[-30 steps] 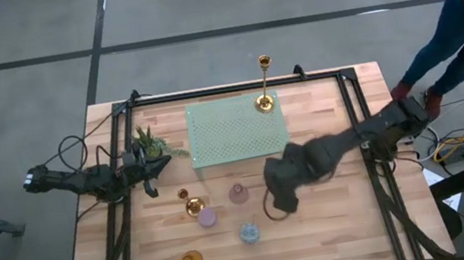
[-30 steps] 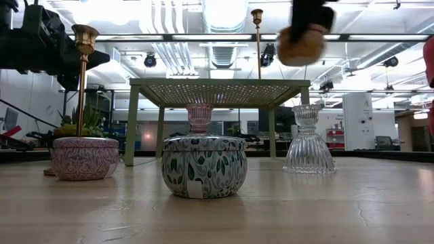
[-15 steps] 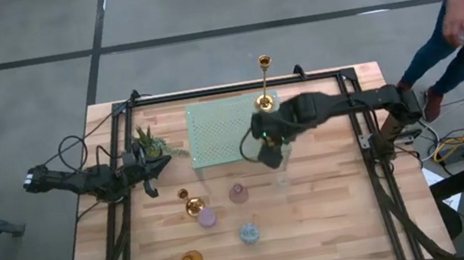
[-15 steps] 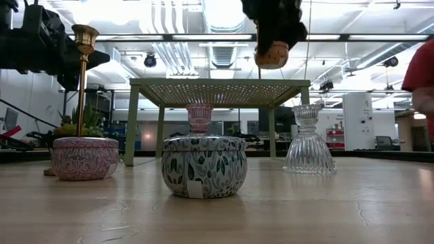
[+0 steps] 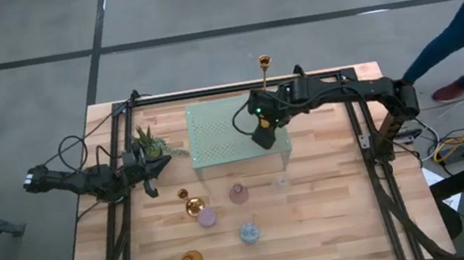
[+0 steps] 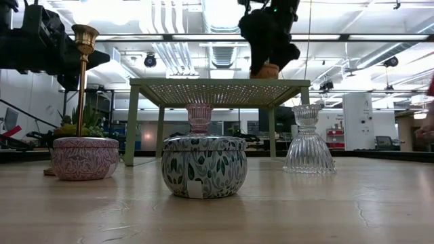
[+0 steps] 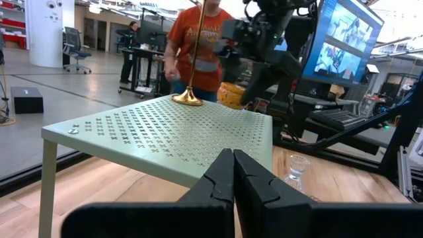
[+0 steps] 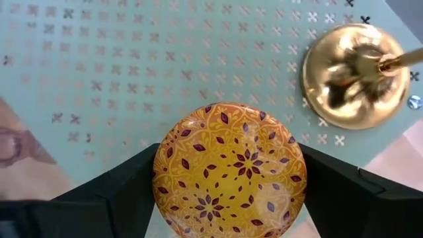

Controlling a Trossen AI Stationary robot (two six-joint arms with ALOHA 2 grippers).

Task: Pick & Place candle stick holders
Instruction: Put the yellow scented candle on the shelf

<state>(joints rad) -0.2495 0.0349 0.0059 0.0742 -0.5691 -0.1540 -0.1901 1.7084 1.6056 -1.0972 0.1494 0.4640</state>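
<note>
One round orange holder (image 8: pixel 229 170) sits clamped between your right gripper (image 8: pixel 228 185) fingers, above the pale green mat (image 8: pixel 132 73), beside the gold candlestick (image 8: pixel 353 76). Smooth, probably slippery; keep gripping its sides. Left gripper (image 7: pixel 232 175) closed, empty.

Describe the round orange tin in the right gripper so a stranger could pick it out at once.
Find the pale green perforated mat, a raised platform at the table's back. Over its right side, beside the tall gold candlestick, the right gripper holds a round orange tin. Its yellow-orange lid with dark red leaf patterning sets it apart from the plain shiny gold base next to it.
</note>
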